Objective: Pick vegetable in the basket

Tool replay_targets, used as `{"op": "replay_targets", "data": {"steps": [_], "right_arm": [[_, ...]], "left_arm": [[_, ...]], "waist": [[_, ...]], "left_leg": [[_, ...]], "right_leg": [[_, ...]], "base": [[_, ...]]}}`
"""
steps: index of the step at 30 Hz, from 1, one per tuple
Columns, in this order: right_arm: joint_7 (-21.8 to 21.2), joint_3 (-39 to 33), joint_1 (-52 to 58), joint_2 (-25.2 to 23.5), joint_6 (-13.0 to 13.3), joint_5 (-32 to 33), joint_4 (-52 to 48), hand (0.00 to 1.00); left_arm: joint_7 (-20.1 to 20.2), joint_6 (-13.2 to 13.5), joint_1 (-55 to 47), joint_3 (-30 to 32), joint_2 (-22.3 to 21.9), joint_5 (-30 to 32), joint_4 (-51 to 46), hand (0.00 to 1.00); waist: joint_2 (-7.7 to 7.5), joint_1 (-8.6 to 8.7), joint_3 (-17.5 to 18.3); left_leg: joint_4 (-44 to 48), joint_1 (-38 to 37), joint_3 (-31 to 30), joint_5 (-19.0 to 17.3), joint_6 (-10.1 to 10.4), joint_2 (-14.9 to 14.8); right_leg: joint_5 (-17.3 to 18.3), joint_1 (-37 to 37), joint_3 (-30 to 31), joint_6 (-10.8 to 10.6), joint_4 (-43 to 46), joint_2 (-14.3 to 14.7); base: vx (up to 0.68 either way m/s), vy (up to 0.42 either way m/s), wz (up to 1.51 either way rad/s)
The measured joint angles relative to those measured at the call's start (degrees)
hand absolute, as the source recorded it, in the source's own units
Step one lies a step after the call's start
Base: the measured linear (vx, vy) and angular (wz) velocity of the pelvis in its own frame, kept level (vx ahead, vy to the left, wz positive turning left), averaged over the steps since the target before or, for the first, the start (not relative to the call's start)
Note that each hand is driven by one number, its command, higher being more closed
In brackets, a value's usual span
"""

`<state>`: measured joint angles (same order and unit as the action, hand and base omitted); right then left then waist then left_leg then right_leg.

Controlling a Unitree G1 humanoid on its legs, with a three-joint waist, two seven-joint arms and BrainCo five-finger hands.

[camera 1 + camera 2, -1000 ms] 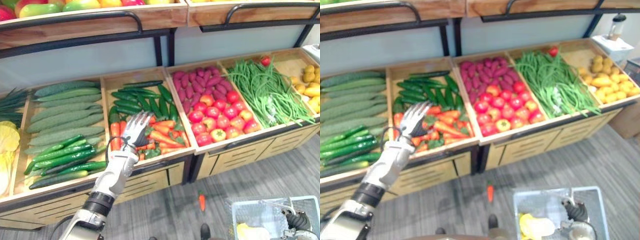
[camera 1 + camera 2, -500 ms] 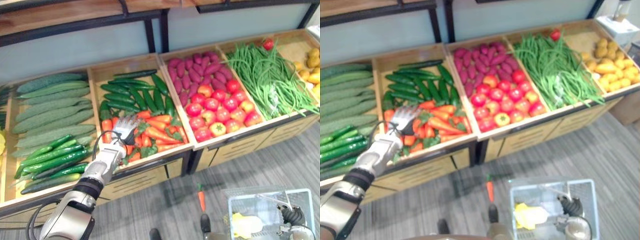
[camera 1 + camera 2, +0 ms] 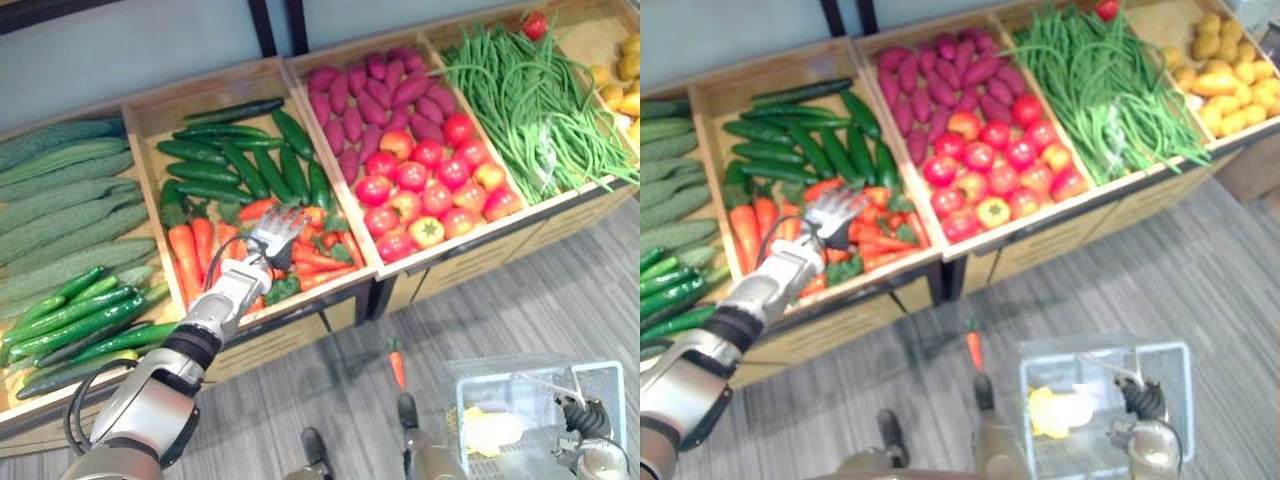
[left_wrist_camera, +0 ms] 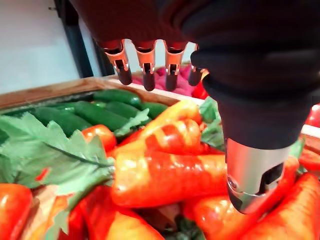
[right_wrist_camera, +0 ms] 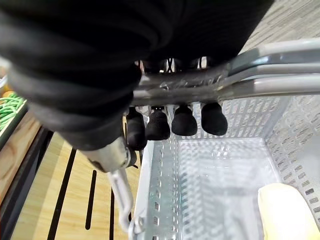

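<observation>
Left hand open over the carrots
Glossy, tapered orange carrots with leafy tops; right hand grips the perforated basket's two metal handles.

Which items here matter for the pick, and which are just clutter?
Job: left hand, open at the carrots; right hand, curled round the handle of the basket.
Lying about: cucumbers, sweet potatoes, tomatoes, green beans, carrot on the floor.

The carrots look glossy and smooth. The crates are pale matt wood. The basket is perforated plastic with smooth metal handles.
</observation>
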<state>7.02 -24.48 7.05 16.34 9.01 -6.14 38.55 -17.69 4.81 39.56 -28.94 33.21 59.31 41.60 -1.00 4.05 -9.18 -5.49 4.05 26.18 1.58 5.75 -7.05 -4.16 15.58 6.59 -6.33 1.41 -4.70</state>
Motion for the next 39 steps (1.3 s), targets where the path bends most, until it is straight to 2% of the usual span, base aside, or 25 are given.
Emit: {"op": "replay_targets", "data": {"steps": [6,10,11,19,36,39], "right_arm": [[0.11,0.17,-0.24,0.35,0.21,0.52,-0.64,1.00],[0.13,0.17,-0.18,0.37,0.28,0.52,-1.98,1.00],[0.13,0.18,-0.18,0.44,0.52,0.54,-2.12,1.00],[0.12,0.41,0.38,0.46,1.05,0.57,-2.11,1.00],[0.10,3.33,0.21,0.65,1.49,0.56,2.32,1.00],[0.10,3.83,0.21,0.65,1.49,0.56,2.86,1.00]], "left_arm": [[-0.67,-0.46,2.60,0.24,-0.69,-0.07,3.48,0.00],[-2.16,-1.22,3.03,3.38,-1.71,-0.08,5.38,0.00],[-2.31,-1.28,3.02,4.23,-1.76,-0.08,5.49,1.00],[-2.68,-1.66,3.23,7.41,-3.05,-0.15,6.31,1.00],[-2.16,-1.66,-0.71,7.26,-3.75,-0.11,7.44,1.00],[-2.11,-1.69,-1.10,7.23,-3.71,-0.10,7.47,1.00]], "waist": [[-0.16,0.44,-1.63],[-0.17,0.48,-1.77],[-0.16,0.48,-2.06],[-0.17,0.49,-2.21],[-0.05,0.83,-2.35],[-0.01,1.35,-2.33]], "left_leg": [[0.02,0.47,1.48,-0.14,0.19,-0.29],[0.02,0.66,2.26,-0.29,0.40,-0.59],[0.02,0.58,2.72,-0.33,0.45,-0.63],[-0.02,-0.12,3.13,-0.83,0.45,-0.63],[0.01,-1.43,2.63,-0.71,0.22,-0.25],[0.02,-1.51,1.90,-0.69,0.20,-0.22]], "right_leg": [[-0.09,1.49,1.36,0.04,0.54,0.62],[-0.22,2.15,2.08,0.09,0.60,1.09],[-0.27,2.19,2.38,0.03,0.60,1.19],[-0.36,1.88,3.15,-0.08,0.60,1.35],[-0.30,0.00,1.72,-0.14,0.02,0.67],[-0.30,-0.54,1.18,-0.14,-0.27,0.52]], "base": [[0.03,-0.017,-0.12],[0.03,-0.026,-0.11],[0.03,-0.026,-0.14],[0.01,-0.008,-0.05],[0.02,-0.010,0.02],[0.03,-0.016,0.09]]}}
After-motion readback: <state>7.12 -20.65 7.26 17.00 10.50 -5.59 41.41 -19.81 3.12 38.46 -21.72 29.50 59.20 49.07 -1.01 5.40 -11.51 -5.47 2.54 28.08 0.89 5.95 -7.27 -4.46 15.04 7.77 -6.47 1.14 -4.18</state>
